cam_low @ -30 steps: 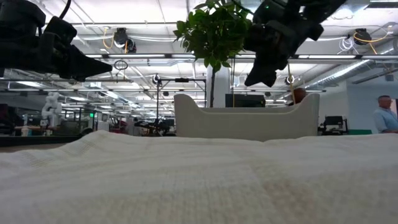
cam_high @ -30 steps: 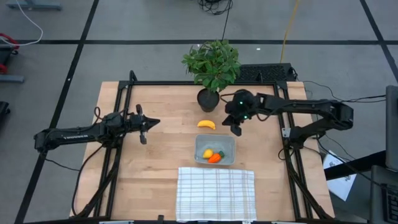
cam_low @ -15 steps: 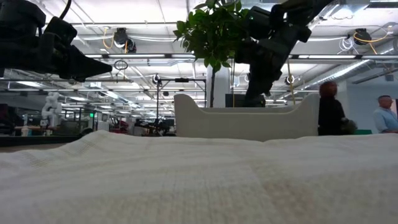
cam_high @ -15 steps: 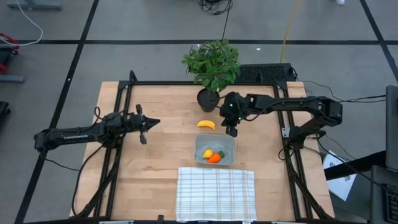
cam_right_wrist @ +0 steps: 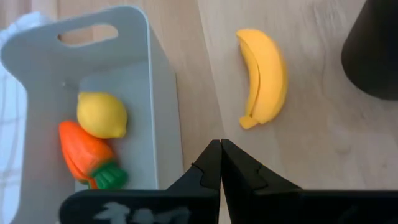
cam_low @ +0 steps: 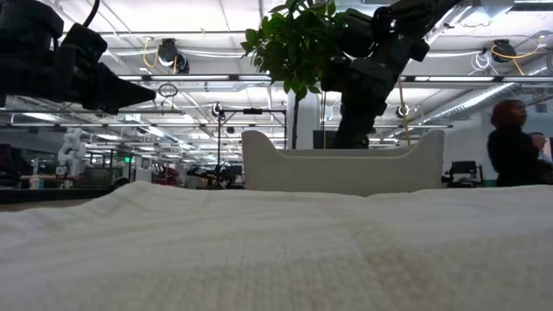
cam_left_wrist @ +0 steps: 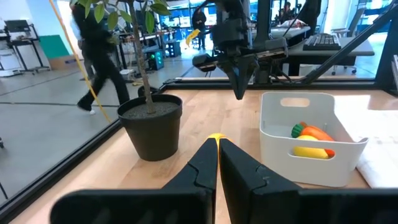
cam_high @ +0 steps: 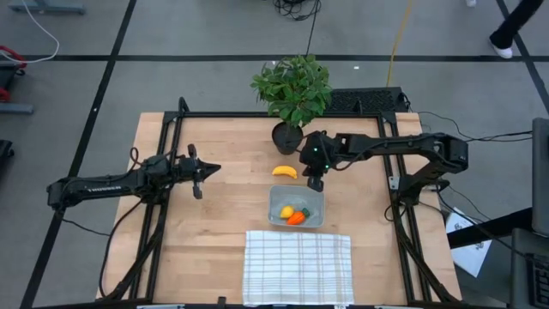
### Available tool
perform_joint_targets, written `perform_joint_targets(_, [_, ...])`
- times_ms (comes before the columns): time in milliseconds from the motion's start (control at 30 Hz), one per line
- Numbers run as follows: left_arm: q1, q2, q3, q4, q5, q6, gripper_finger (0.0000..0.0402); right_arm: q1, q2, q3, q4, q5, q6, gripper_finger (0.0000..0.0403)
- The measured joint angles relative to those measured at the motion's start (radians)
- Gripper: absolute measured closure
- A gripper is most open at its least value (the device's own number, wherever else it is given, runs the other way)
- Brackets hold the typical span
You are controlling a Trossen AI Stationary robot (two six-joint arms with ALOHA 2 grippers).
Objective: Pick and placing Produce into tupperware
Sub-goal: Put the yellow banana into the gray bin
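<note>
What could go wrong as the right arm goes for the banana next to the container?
The right gripper hangs shut between the banana and the tupperware; if it descends shut, it may only shove the banana. The potted plant stands close behind, so a wide reach could knock its pot. Opening fingers might clip the tupperware wall.

I can make out one faint line of pale lettering along my left arm [cam_high: 103, 183], out beside the desk [cam_high: 232, 206], but it is too small to read. Pale marks like lettering also show on my right gripper.
</note>
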Motion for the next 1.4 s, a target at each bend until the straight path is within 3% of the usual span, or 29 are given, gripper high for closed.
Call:
perform_joint_targets(667, [0.0, 0.0, 0.0, -0.009, 0.0, -0.009, 0.038, 0.0, 0.0, 0.0, 0.05, -0.004, -0.03, 0.0403])
perform_joint_targets(1000, [0.0, 0.0, 0.0, -0.009, 0.0, -0.009, 0.038, 0.0, 0.0, 0.0, 0.049, -0.005, -0.183, 0.0403])
perform_joint_targets(1400, [0.0, 0.0, 0.0, -0.009, -0.015, -0.005, 0.038, -0.002, 0.0, 0.0, 0.023, -0.004, -0.249, 0.0403])
